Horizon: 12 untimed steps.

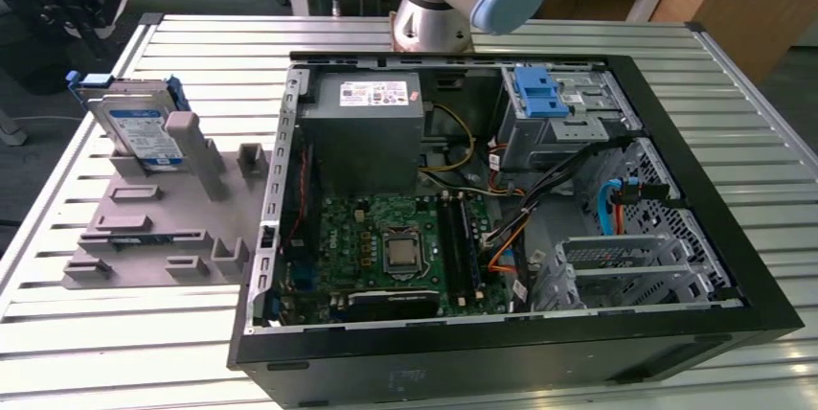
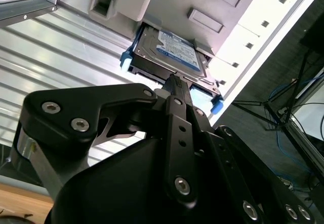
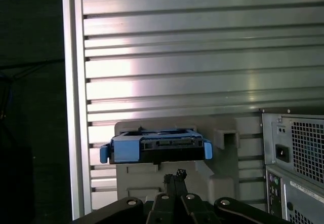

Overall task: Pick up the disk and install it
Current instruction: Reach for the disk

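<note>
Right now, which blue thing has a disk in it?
The blue bracket on the grey stand outside the computer case: it frames the disk. The ribbed blue latch inside has none.

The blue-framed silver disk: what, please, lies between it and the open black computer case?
In the exterior view, upright posts of the grey plastic holder stand between the disk and the black computer case.

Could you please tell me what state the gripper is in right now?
Gripper: closed, holding nothing; the disk stands in the grey holder.
</note>
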Each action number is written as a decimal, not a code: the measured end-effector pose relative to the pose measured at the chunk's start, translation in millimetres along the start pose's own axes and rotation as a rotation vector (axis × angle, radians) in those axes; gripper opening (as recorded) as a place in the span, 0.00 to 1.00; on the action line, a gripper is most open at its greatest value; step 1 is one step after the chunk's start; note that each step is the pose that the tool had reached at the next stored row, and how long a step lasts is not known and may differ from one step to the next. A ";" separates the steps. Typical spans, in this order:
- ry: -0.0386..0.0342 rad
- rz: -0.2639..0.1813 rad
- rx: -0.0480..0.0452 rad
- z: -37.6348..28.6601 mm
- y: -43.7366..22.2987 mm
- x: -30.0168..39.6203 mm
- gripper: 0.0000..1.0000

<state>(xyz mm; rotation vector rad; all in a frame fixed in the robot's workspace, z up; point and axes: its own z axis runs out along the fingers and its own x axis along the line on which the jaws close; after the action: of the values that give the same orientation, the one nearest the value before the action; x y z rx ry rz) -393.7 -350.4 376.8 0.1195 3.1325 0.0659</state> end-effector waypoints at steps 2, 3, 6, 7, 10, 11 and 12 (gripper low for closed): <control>0.0002 0.000 0.0001 0.2 0.3 1.5 0.11; 0.0001 0.000 0.0000 0.4 0.4 2.3 0.11; 0.0000 0.000 0.0000 1.0 0.8 4.6 0.11; 0.0001 0.000 0.0001 1.1 0.9 5.3 0.11; 0.0000 0.000 0.0000 1.7 1.5 7.5 0.11; 0.0001 0.000 0.0001 1.8 1.8 8.4 0.11; 0.0000 0.000 0.0000 2.2 2.1 9.3 0.11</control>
<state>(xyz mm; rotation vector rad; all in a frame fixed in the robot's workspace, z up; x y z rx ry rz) -402.8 -347.5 374.7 0.1194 3.1325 0.0658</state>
